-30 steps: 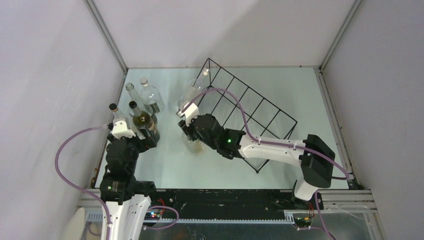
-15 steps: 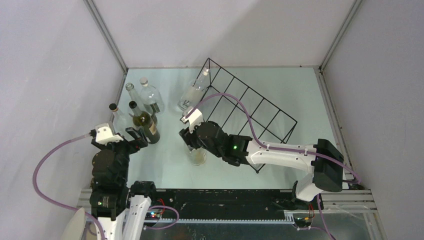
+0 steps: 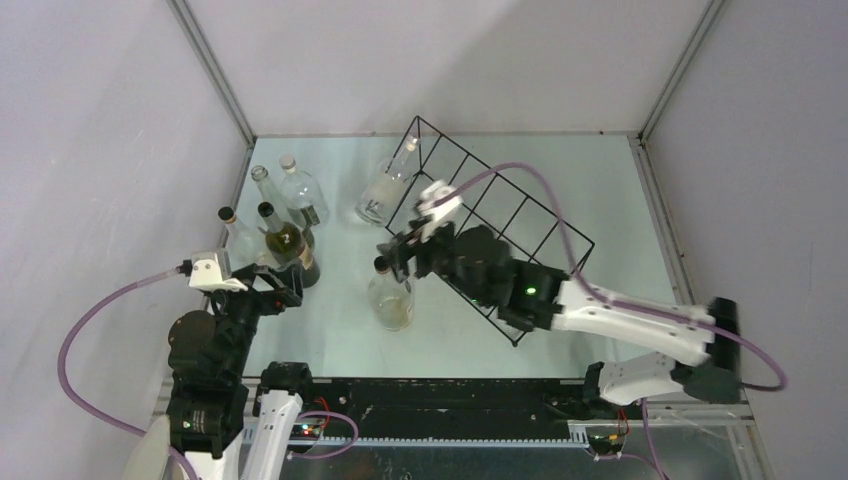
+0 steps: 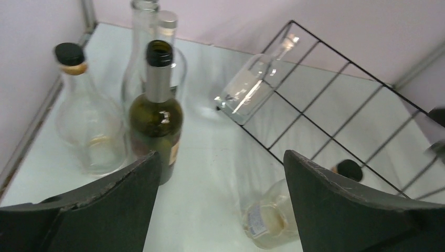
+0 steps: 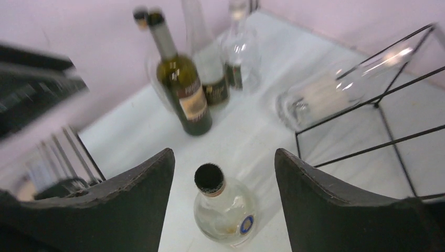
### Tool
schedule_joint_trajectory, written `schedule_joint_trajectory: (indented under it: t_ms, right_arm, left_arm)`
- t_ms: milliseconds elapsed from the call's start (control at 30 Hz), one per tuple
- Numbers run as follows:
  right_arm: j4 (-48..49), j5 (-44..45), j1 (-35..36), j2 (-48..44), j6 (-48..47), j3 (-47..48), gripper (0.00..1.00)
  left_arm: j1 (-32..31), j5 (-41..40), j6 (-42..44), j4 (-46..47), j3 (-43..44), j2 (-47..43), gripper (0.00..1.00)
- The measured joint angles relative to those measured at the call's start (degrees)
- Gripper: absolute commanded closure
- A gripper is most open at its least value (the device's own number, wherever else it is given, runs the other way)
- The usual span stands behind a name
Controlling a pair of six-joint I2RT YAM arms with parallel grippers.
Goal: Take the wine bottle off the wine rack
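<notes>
The left gripper (image 4: 219, 163) has its jaws wide apart, with nothing in them, near a dark green bottle (image 3: 290, 245). The right gripper (image 5: 223, 155) hangs with its jaws apart above a clear bottle (image 3: 391, 298) standing on the table (image 3: 335, 335). Behind, a wine bottle (image 3: 383, 192) seems to lean in the end slot of the wine rack (image 3: 505, 179).

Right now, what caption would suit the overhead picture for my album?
Right gripper open over an upright clear bottle; another bottle lies in an end compartment of the wine rack.
</notes>
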Motion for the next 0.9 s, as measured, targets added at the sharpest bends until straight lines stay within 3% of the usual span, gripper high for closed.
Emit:
schedule_joint_trajectory:
  t_ms: [233, 433, 567, 767, 900]
  right_arm:
    - [-3.48, 7.34, -2.21, -15.23, 3.06, 0.04, 0.26]
    - [-8.26, 11.45, -4.5, -19.89, 6.29, -2.36, 0.27]
    - [-12.0, 12.07, -6.91, -20.28, 8.41, -4.09, 0.27]
    - [-15.17, 12.66, -7.74, -20.74, 10.27, -4.26, 0.27]
    - [-17.44, 12.94, -7.78, -21.88, 11.15, -4.31, 0.27]
  left_arm:
    - [-0.07, 8.44, -3.82, 4.35, -1.38, 0.13, 0.01]
    - [-2.43, 10.21, -6.75, 10.45, -3.52, 2.6, 0.0]
    - [-15.17, 3.93, -7.15, 13.31, -3.98, 5.9, 0.0]
    - [-41.05, -15.56, -6.45, 17.75, -4.22, 14.4, 0.0]
    - [-47.21, -21.7, -6.69, 19.98, -6.54, 17.75, 0.03]
